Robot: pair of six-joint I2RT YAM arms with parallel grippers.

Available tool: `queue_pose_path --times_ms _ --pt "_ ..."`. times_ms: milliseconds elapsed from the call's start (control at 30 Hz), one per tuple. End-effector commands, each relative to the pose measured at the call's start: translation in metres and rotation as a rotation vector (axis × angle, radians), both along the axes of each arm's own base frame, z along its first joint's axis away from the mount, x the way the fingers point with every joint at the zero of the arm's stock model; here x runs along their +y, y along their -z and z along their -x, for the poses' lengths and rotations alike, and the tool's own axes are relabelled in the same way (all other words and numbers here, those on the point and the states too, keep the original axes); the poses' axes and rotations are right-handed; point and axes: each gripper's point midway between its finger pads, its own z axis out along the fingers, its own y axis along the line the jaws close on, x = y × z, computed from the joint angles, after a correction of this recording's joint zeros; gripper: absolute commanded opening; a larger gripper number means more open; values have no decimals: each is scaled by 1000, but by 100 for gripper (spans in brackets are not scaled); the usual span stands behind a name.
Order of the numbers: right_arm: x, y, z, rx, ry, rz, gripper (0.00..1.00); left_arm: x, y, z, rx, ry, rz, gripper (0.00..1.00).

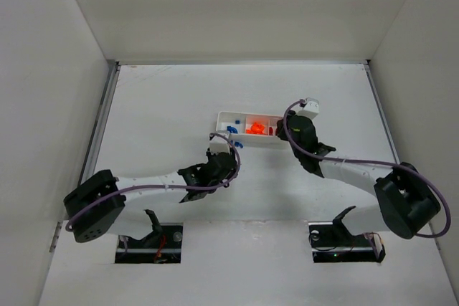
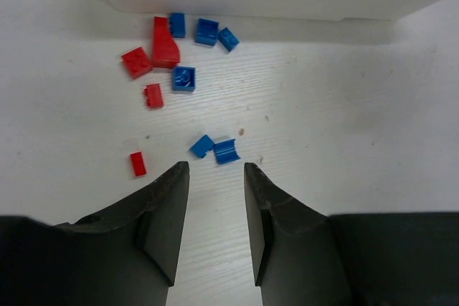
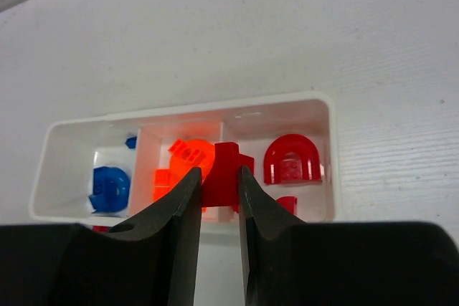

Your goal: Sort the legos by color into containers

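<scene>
White tray (image 3: pixel 188 110), three compartments: blue pieces left, orange middle, red right. Right hand (image 3: pixel 218 174) above tray, pinching one red lego (image 3: pixel 226 157). Left hand (image 2: pixel 215 170) parted, empty, above tabletop (image 2: pixel 344 112). Loose on tabletop beside tray's near wall: six blue legos (image 2: pixel 183 78), four red legos (image 2: pixel 164 46).

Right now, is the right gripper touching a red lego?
Touching. Right wrist view: the right gripper pinches the red lego on both sides, no gap.
</scene>
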Motion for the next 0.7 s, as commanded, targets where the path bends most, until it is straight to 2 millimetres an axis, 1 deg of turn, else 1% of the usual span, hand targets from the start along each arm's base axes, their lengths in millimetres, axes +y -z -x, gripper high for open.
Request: queue_pose_path --times_ms 0,67,133,267,367,467,600,667 --pt "3 -2 -6 -10 -30 -7 22 -17 -14 -8 -43 12 9 33" --pt "2 2 -8 -4 -28 0 24 -16 -10 -8 -40 -1 -2 33" --pt "0 6 -11 1 -19 3 29 -13 -7 -10 -41 -14 -17 33" --pt "0 3 -18 -14 -16 -3 44 -15 -4 -12 -41 -18 -31 33" --pt "1 0 -19 -21 -17 -2 51 -22 -1 -10 -35 1 -45 35" --pt "0 -13 -16 -45 -21 -15 54 -25 3 -6 -32 13 -67 36" --pt "-6 -35 -7 -98 -28 -28 55 -23 11 -3 -33 6 -99 37" --pt "-4 -38 0 -105 -49 -20 56 -23 17 -4 -38 0 -130 37"
